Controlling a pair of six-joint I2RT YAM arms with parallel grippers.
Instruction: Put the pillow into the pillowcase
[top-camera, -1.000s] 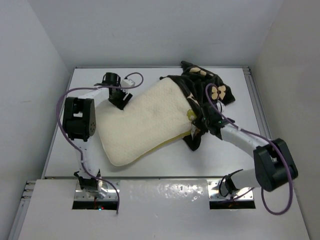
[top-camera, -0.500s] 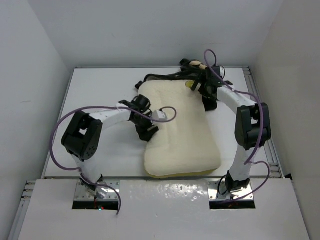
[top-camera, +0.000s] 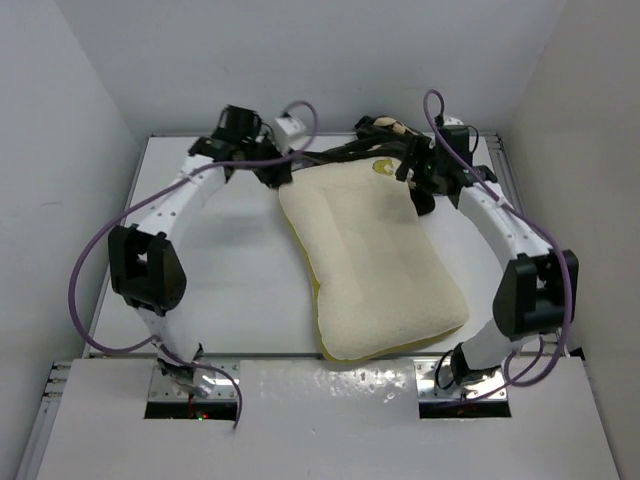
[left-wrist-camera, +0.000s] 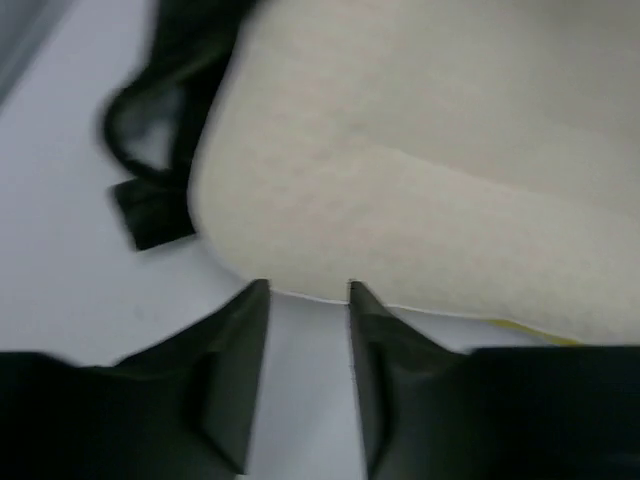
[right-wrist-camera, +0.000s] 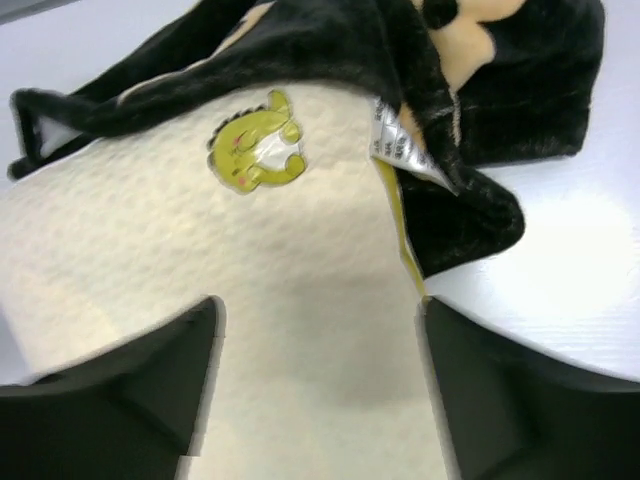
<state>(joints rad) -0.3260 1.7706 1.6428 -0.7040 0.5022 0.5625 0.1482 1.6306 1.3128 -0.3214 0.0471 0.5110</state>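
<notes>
**Left gripper** (left-wrist-camera: 302, 295). The fingers (left-wrist-camera: 245, 360) stand released, parted by a narrow gap with nothing between them. Their tips lie just short of a rounded corner of the pillow (left-wrist-camera: 420, 170), probably so that they can nip or nudge its edge. Beyond the tips and to their left, a slack loop of the pillowcase (left-wrist-camera: 165, 120) rests on the table (left-wrist-camera: 60, 280).

**Right gripper** (right-wrist-camera: 318, 310). The fingers (right-wrist-camera: 140, 400) are spread wide and grasp nothing. They straddle the pillow's far end from above, but contact cannot be judged. Ahead of the tips sits the yellow logo (right-wrist-camera: 253, 150). The white tag (right-wrist-camera: 400, 150) lies to its right, where the black hem laps over the pillow's edge. This wide stance suits pressing the soft body forward or taking hold of the hem.

**Container and contents.** The pillowcase lies bunched beyond both sets of fingertips, its mouth collapsed. It covers at most the pillow's far rim. In the overhead view nearly the whole pillow lies outside it, stretching back from the fingers toward the arm bases. Insertion appears barely begun.
</notes>
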